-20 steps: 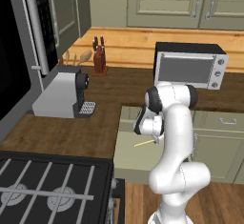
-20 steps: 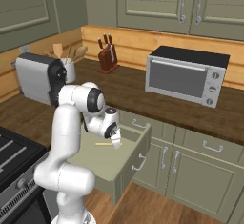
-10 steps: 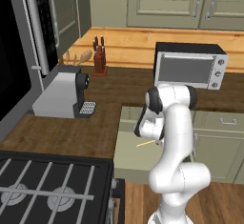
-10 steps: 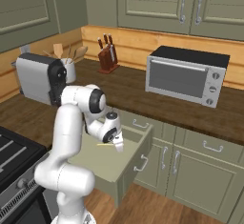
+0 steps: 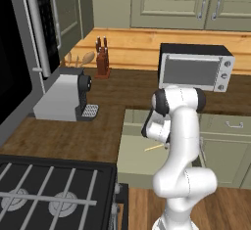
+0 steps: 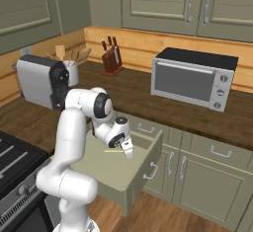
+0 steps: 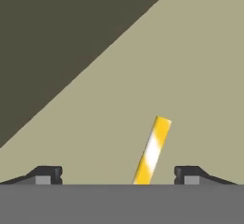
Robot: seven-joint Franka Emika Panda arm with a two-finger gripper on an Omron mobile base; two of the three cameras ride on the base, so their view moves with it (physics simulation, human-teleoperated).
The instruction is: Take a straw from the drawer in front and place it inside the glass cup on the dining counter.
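The sage-green drawer (image 6: 144, 169) stands pulled out under the worktop, its pale floor (image 5: 133, 159) bare except for the straw (image 6: 113, 151). The straw (image 5: 154, 147) lies flat, a thin pale-yellow stick. My gripper (image 6: 129, 153) hangs low inside the drawer, right at the straw's end. In the hand view the straw (image 7: 152, 151) rises between the two fingertips, nearer the right one, and the gripper (image 7: 116, 175) is open with both tips well apart from it. The glass cup and the dining counter are out of view.
A microwave (image 6: 193, 77) sits on the brown worktop behind the drawer. A grey coffee machine (image 5: 61, 97), a knife block (image 5: 102, 60) and a holder of wooden spoons (image 6: 70, 63) stand to the left. The stove (image 5: 49, 190) is at the near left.
The hand has sunk a little lower into the drawer, closer to the straw. The straw has shifted a little with the drawer, which has slid further out.
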